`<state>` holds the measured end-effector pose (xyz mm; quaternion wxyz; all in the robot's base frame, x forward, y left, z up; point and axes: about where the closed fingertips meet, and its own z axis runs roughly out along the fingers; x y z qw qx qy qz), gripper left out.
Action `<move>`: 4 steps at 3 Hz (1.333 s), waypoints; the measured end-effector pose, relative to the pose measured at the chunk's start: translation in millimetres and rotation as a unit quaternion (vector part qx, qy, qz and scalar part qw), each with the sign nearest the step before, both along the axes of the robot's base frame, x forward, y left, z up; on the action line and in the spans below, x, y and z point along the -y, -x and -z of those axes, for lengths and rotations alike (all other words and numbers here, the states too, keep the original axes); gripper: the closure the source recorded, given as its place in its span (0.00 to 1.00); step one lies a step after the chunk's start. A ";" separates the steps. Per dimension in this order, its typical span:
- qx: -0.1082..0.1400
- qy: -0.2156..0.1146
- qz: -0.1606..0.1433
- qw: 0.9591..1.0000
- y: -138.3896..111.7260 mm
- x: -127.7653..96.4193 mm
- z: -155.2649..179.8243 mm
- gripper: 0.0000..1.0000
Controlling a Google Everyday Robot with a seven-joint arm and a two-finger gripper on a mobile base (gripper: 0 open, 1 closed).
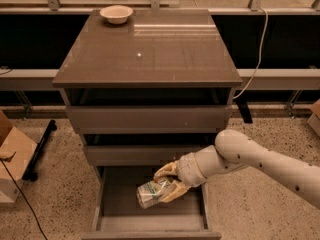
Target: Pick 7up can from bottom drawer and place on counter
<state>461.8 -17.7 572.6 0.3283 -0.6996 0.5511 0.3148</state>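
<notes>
The 7up can [150,194], silvery-white with green markings, is held tilted in my gripper over the open bottom drawer [116,223]. My gripper [168,183] comes in from the right on a white arm and its tan fingers [166,170] are closed around the can's right end, over the middle of the drawer. The counter [150,49] is the glossy grey-brown slab on top of the cabinet, well above the gripper.
A pale round bowl [116,13] sits at the counter's back left corner. The two upper drawers [150,118] are slightly pulled out. A cardboard box [12,159] and a black stand foot [41,143] lie on the floor at the left. A white cable [256,54] hangs at the right.
</notes>
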 end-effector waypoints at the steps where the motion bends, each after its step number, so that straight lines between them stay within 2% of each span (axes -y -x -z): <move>1: 0.025 0.012 -0.003 1.000 -3.6 8.3 -28.9 1.00; 2: 0.063 0.024 -0.009 0.998 -10.7 16.4 -74.2 1.00; 3: 0.111 0.054 -0.027 0.992 -33.3 19.7 -138.3 1.00; 4: 0.133 0.077 -0.040 0.987 -54.2 16.6 -176.4 1.00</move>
